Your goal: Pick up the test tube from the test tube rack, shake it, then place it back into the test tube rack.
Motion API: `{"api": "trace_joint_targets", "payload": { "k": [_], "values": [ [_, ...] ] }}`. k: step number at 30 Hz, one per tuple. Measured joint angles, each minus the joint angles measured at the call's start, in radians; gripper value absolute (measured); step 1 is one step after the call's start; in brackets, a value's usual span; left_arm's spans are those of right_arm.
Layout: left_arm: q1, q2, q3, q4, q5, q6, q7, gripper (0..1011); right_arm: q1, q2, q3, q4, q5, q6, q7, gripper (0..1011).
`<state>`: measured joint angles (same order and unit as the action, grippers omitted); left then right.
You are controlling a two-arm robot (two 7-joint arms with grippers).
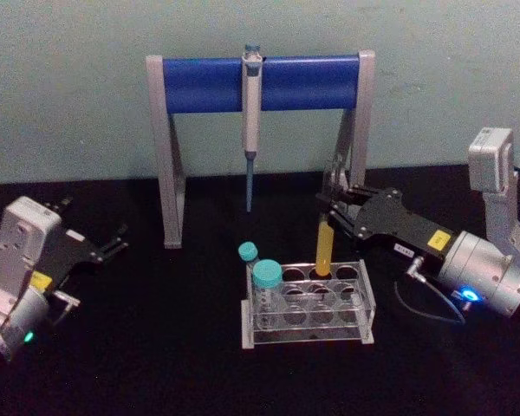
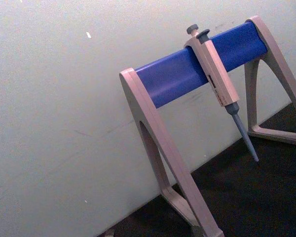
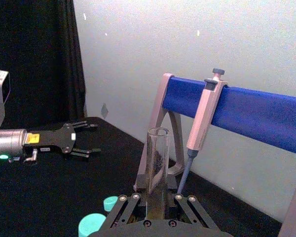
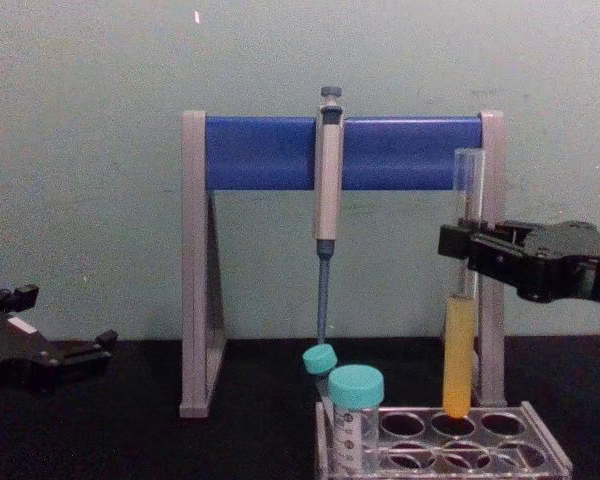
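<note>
Test tube [image 1: 324, 247] and test tube rack [image 1: 305, 335] make up the nearest group, at the lower centre of the head view on the black table [image 1: 156, 364]. The rack is low and clear, with rows of round holes. Two teal-capped tubes [image 1: 266, 276] stand at its left end, one behind the other.

The test tube is upright over a back-row hole, right of the rack's centre. In the chest view its [image 4: 460, 350] yellow-orange liquid fills the lower part and its rounded bottom sits at the mouth of the hole in the rack [image 4: 540, 440]. Whether it rests inside cannot be told.

The right gripper [image 1: 334, 206] reaches in from the right of the frame. Its fingers are closed narrowly on the tube's clear glass, above the liquid. The chest view shows that gripper [image 4: 462, 245] at the right edge, clamped about midway up the tube. In the right wrist view the tube's open top [image 3: 157, 148] rises between the gripper's [image 3: 155, 197] own fingers.

The left gripper [image 1: 113, 243] lies at the left of the frame, well apart from the rack. Its fingers are spread wide and hold nothing.

Farther back stands the grey-and-blue pipette stand [image 1: 199, 85]. A pipette [image 1: 251, 113] hangs from the middle of its bar, tip down. A pale wall [image 1: 69, 87] closes the scene.
</note>
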<state>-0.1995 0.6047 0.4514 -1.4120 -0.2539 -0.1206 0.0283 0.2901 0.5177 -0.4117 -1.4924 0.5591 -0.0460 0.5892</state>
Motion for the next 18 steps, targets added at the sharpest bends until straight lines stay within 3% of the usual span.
{"api": "trace_joint_targets", "payload": {
  "k": [18],
  "values": [
    [0.000, 0.000, 0.000, 0.000, 0.000, 0.000, 0.000, 1001, 0.023, -0.015, -0.022, 0.054, -0.011, 0.002, 0.011, 229]
  ]
}}
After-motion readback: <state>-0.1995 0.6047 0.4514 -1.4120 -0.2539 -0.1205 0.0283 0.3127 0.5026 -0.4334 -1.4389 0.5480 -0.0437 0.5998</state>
